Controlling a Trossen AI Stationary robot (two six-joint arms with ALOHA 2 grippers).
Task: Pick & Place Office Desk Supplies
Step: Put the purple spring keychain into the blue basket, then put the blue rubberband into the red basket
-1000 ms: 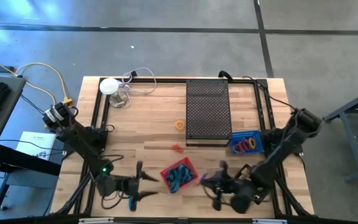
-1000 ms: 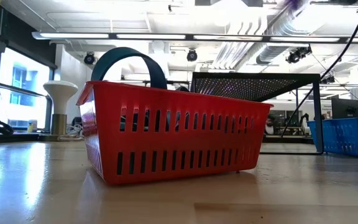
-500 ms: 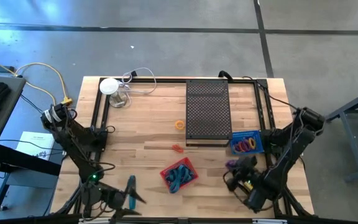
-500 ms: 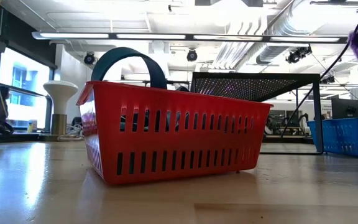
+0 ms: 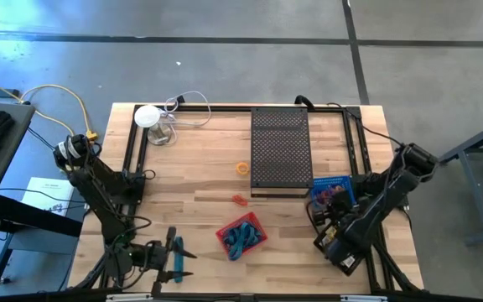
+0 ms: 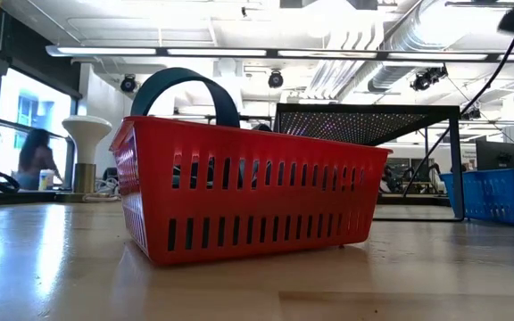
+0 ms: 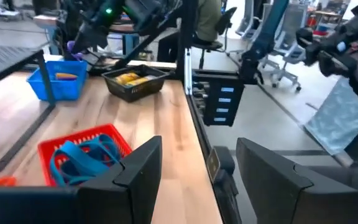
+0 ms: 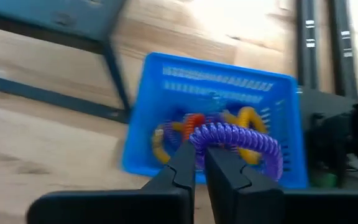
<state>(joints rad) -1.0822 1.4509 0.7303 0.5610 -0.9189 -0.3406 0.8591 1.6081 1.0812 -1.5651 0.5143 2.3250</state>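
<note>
Right gripper [image 8: 201,163] clamped on purple coil [image 8: 238,138], moved over blue basket [image 8: 166,149]; left gripper [image 7: 197,165] agape, retracted.

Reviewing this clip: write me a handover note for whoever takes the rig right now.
Right gripper: shut on a purple coil loop, held over the blue basket at the table's right edge.
Left gripper: open, empty, at the table's front left edge.
Blue basket already holds orange, yellow and purple coils.
Red basket at front centre holds blue loops.
Left to do: release the purple loop into the blue basket; a small orange item and a red-orange one lie loose on the wood near the black perforated tray.
</note>
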